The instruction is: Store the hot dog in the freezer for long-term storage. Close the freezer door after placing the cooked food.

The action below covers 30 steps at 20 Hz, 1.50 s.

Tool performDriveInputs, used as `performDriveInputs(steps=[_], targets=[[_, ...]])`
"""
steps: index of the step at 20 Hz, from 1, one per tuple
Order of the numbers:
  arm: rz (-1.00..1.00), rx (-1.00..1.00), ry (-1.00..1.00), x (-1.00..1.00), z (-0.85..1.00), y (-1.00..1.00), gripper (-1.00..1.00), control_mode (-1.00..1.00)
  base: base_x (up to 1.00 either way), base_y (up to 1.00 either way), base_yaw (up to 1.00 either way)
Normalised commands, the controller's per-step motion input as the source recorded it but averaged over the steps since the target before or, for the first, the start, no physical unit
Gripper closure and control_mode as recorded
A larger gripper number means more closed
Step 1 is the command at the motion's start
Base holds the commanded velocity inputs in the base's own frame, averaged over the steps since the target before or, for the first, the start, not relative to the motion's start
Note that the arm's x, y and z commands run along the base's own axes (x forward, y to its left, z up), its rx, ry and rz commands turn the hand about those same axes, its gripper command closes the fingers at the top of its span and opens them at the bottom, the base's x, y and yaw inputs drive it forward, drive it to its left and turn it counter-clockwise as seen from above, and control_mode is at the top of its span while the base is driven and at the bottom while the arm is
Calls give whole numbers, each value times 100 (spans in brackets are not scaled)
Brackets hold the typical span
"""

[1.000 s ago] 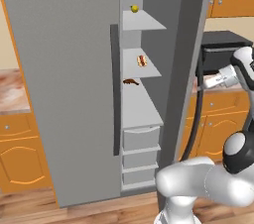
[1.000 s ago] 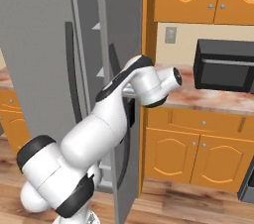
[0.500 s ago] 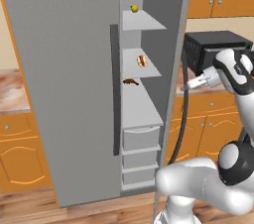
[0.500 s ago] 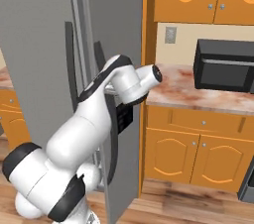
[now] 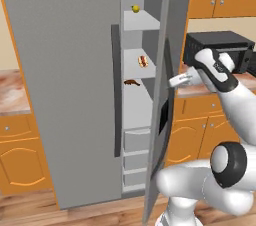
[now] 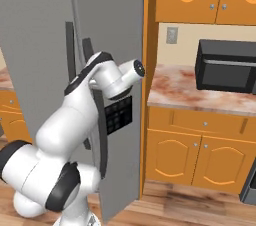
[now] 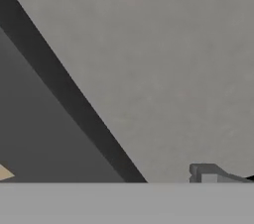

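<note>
Against the outer face of the freezer door [image 5: 161,120], the gripper [image 5: 173,81] now rests with fingers spread and empty. That door has swung further toward closing than a second ago. Beyond the fingers, inside the freezer [image 5: 137,95], the hot dog [image 5: 143,61] stays on its shelf.

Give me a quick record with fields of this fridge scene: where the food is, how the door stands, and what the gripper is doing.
hot dog: small tan bun with red sausage, lying on a middle white freezer shelf
freezer: narrow tall grey compartment, interior visible
freezer door: tall flat grey door, partly open
gripper: two-finger gripper, open, empty, at the door's outer face
other items: small dark brown item one shelf lower; small yellow round fruit on a higher shelf
</note>
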Motion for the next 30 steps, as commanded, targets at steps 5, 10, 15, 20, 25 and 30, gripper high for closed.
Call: performDriveInputs(steps=[5,10,15,20,25,30], targets=[[-16,-8,0,49,0,39,-100,-100,0,0,0],[-19,-11,0,54,-4,41,-100,-100,0,0,0],[-14,-10,1,47,0,20,-100,-100,0,0,0],[-12,-9,0,48,0,13,-100,-100,0,0,0],[-11,-6,0,45,0,2,-100,-100,0,0,0],[-10,-5,0,29,0,1,-100,-100,0,0,0]])
